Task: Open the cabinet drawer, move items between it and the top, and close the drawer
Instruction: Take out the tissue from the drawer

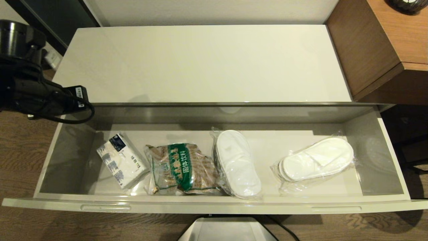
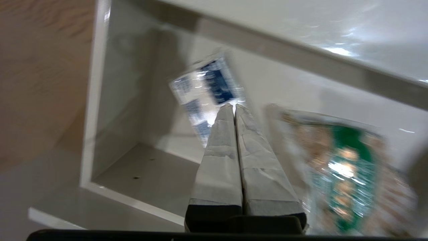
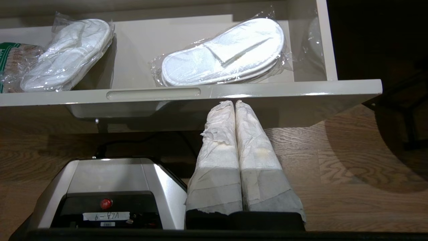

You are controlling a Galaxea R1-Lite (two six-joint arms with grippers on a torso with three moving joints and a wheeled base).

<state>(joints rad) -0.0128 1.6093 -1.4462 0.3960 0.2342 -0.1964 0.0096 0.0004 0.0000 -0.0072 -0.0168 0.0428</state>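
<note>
The cabinet drawer (image 1: 214,202) stands pulled out below the bare cream-white top (image 1: 200,63). Inside it, from left to right, lie the tissue pack (image 1: 122,160) with dark blue print, a brown packet with a green band (image 1: 180,169), and two sealed pairs of white slippers (image 1: 237,163) (image 1: 317,159). My left arm (image 1: 33,90) hovers at the drawer's far left corner; its gripper (image 2: 234,106) is shut and empty, aimed down at the tissue pack (image 2: 207,93). My right gripper (image 3: 234,102) is shut and empty, low in front of the drawer front (image 3: 267,90), out of the head view.
A brown wooden desk (image 1: 384,43) stands to the right of the cabinet. The robot's silver base (image 3: 110,187) sits on the wooden floor below the drawer front. The pulled-out drawer overhangs the floor (image 3: 334,157).
</note>
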